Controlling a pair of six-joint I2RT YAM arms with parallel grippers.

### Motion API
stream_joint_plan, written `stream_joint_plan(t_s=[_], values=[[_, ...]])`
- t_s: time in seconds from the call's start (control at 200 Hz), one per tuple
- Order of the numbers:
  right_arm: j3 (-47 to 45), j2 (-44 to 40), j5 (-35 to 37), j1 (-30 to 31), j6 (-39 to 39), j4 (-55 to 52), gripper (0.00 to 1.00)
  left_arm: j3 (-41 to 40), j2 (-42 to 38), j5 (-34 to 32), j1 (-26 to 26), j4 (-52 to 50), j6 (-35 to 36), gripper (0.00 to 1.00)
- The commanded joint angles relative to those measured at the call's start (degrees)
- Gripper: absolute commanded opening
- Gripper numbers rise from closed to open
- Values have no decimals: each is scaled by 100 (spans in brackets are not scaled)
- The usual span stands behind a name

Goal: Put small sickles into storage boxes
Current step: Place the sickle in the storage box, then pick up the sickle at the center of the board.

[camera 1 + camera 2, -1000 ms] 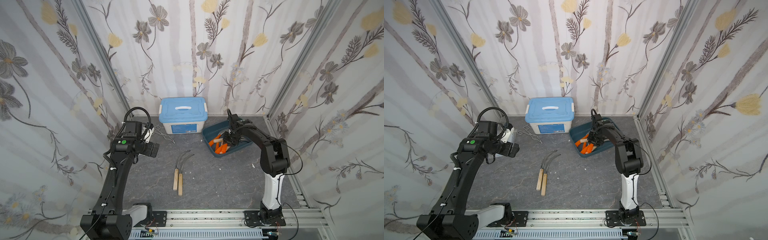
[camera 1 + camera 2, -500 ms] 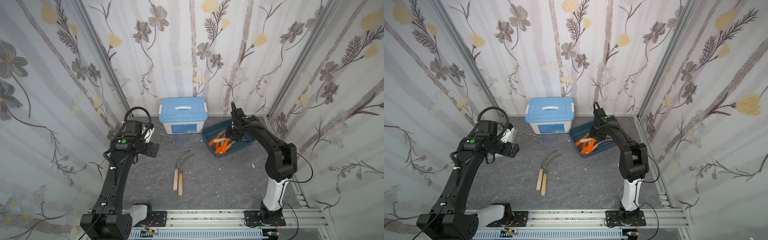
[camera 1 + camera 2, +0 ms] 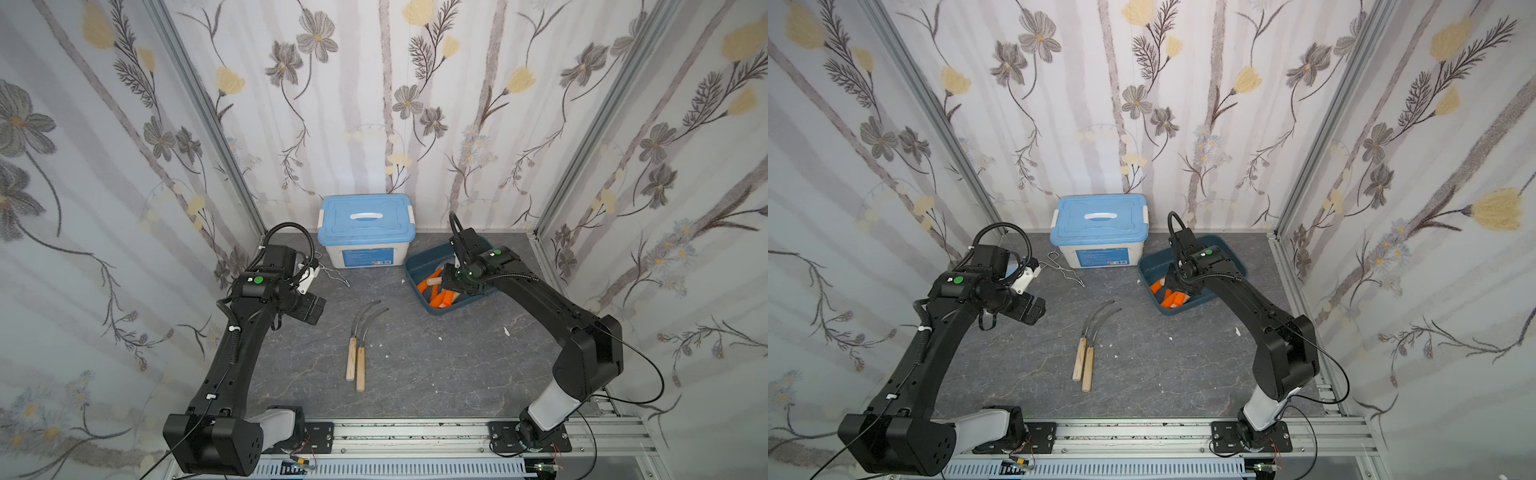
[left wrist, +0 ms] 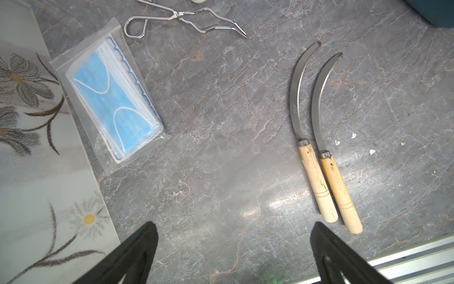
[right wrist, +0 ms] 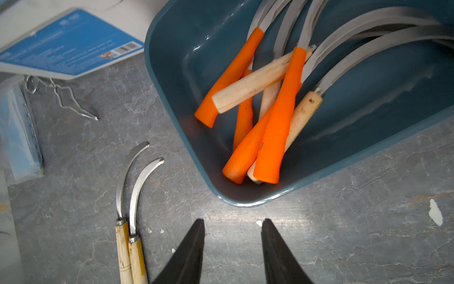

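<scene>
Right arm has swung its elbow outward over the last second and drawn the right gripper up from among the handles. It now hangs above the near end of the teal storage tray, jaws parted a little with nothing between them: released and empty. Below it, inside the tray, lies a loose pile of small sickles, orange and pale wooden handles crossed over one another, blades running toward the far end. That delivery looks complete. Further out, two wooden-handled sickles remain on the table side by side, handles touching, well apart from the tray. The left gripper has shifted only slightly: spread wide, empty, held above the table near those two. Wire tongs, a bagged stack of face masks and the blue-lidded white box lie undisturbed. Judgement: two sickles outstanding, and the left arm appears better placed for the next pick.
</scene>
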Motion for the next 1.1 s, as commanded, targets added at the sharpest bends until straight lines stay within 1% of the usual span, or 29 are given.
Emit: stream_joint_plan(t_s=[0.0,0.105,0.155,0.175,0.24,0.38,0.485,0.56,0.58,0.639,0.739,0.794,0.869,0.949,1.094], values=[[-243,-114,300,444,340,164,41,-73,-54,50,-39,30,13,100],[-279,-41,461,1018,545,69,41,-99,-15,-44,-39,121,-126,100],[-264,20,463,1238,672,61,41,-84,20,-113,-33,152,-195,100],[-255,61,455,1469,725,65,40,-81,25,-150,-30,162,-229,100],[-166,215,403,1814,856,86,40,-66,43,-226,-5,223,-352,100],[356,804,366,2507,921,-87,40,-24,31,-338,120,404,-745,100],[837,1231,428,2915,805,-331,40,143,149,-234,427,405,-1092,100],[1080,1437,388,3078,734,-405,40,253,154,-242,644,405,-1290,100],[1131,1480,370,3106,712,-423,40,282,286,-234,698,405,-1322,100],[1250,1586,310,3169,638,-465,40,359,340,-209,860,395,-1475,100],[1283,1669,226,3230,520,-434,40,478,406,-159,1178,372,-1786,100],[1269,1712,305,3283,436,-377,40,591,487,-48,1410,324,-1939,100],[1304,1855,342,3332,337,-393,40,734,585,67,1620,286,-2006,99],[1376,1982,290,3355,271,-407,40,798,607,74,1663,312,-1965,99],[1504,2155,205,3377,208,-433,40,657,480,251,1666,418,-1926,93]])
